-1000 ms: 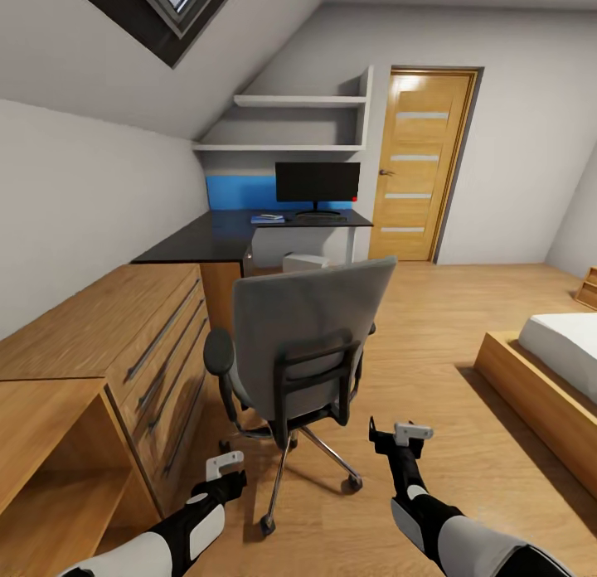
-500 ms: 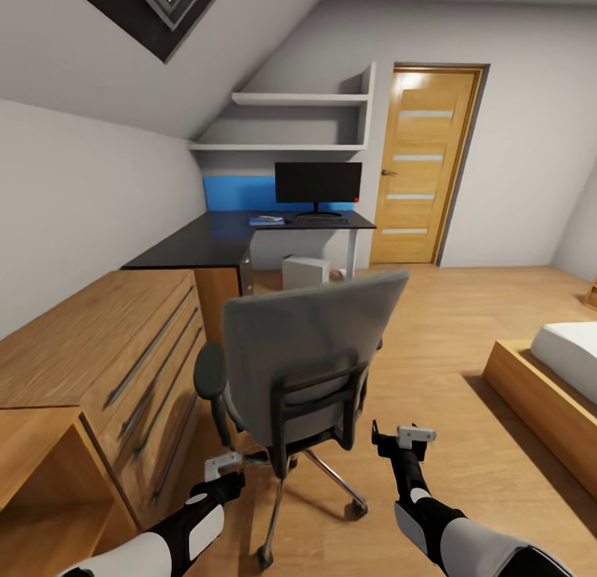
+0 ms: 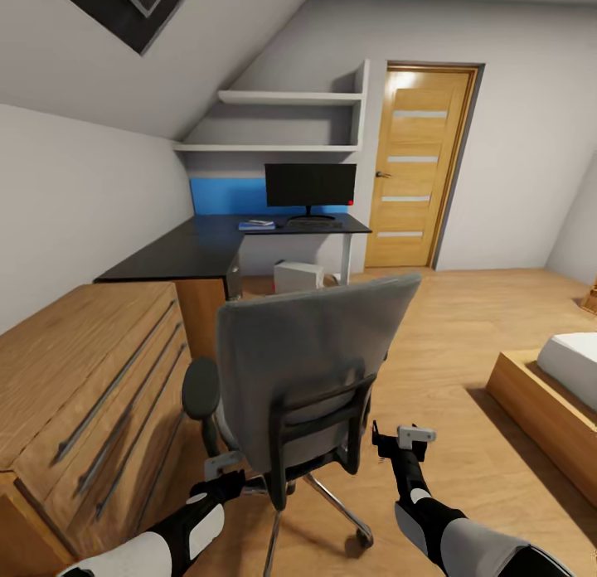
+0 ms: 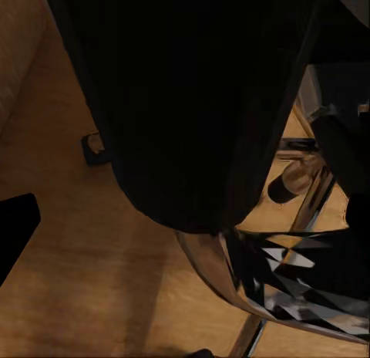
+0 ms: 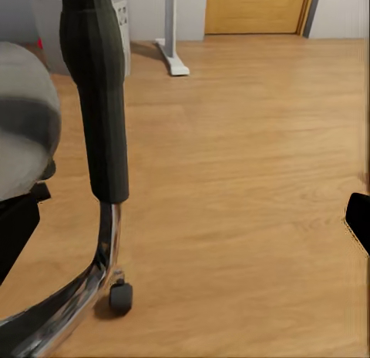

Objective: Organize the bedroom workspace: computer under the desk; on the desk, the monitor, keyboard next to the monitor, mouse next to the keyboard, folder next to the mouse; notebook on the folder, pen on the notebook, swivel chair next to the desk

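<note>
The swivel chair (image 3: 308, 357) stands in front of me with its grey back toward me; its seat is hidden. My left gripper (image 3: 224, 467) sits low by the chair's left side, close under a dark chair part (image 4: 193, 103) and chrome base (image 4: 293, 296). My right gripper (image 3: 396, 434) hangs open just right of the chair, beside a black armrest post (image 5: 96, 103). Farther off, the black desk (image 3: 178, 254) carries the monitor (image 3: 310, 185), the keyboard (image 3: 313, 224) and a flat blue folder (image 3: 256, 225) with something pale on it. The computer (image 3: 297, 276) stands under the desk.
Light-wood cabinets (image 3: 83, 370) line the left wall beside me. A wooden door (image 3: 414, 167) is at the back right, and a bed (image 3: 568, 370) on a wooden frame is at the right. Open wood floor (image 5: 254, 180) lies right of the chair.
The whole view has advanced toward the desk and turned slightly. The chair fills more of the picture and is nearer both grippers, which keep their places in the view.
</note>
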Robot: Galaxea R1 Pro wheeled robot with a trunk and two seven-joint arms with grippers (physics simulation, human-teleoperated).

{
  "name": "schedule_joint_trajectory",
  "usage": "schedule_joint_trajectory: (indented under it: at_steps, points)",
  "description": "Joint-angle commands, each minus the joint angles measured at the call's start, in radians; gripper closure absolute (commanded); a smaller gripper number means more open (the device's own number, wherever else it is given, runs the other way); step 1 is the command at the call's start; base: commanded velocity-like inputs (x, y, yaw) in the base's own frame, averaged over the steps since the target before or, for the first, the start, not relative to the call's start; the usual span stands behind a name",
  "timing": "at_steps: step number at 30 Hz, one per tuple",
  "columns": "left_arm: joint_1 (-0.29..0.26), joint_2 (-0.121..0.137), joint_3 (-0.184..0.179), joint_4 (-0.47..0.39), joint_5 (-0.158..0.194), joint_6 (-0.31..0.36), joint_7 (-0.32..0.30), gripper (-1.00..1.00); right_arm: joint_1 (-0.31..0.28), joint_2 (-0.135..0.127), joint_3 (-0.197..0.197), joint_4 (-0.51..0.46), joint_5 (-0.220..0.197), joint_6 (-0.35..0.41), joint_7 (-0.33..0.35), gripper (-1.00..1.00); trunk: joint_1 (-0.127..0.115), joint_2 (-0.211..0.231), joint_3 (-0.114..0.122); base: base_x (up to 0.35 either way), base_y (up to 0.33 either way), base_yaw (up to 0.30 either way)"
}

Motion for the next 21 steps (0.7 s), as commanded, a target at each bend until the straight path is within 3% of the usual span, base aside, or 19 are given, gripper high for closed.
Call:
schedule_joint_trajectory:
  at_steps: [1,13,21]
  points:
    - [0.0,0.0,-0.025,0.0,0.019,-0.005,0.004,-1.0,-0.001,0.0,0.008,0.0,-0.003,-0.001,-0.007,-1.0,0.001,0.0,0.0,0.319,-0.067,-0.188]
    - [0.0,-0.001,-0.028,0.001,0.019,-0.051,0.001,-1.0,0.0,0.0,0.008,0.001,-0.002,0.0,-0.007,-1.0,0.001,0.0,0.012,0.319,-0.081,-0.186]
    - [0.0,-0.001,-0.028,0.001,0.019,-0.051,0.001,-1.0,0.0,0.0,0.009,0.002,0.01,0.0,0.0,-1.0,0.001,0.0,0.013,0.319,-0.083,-0.041]
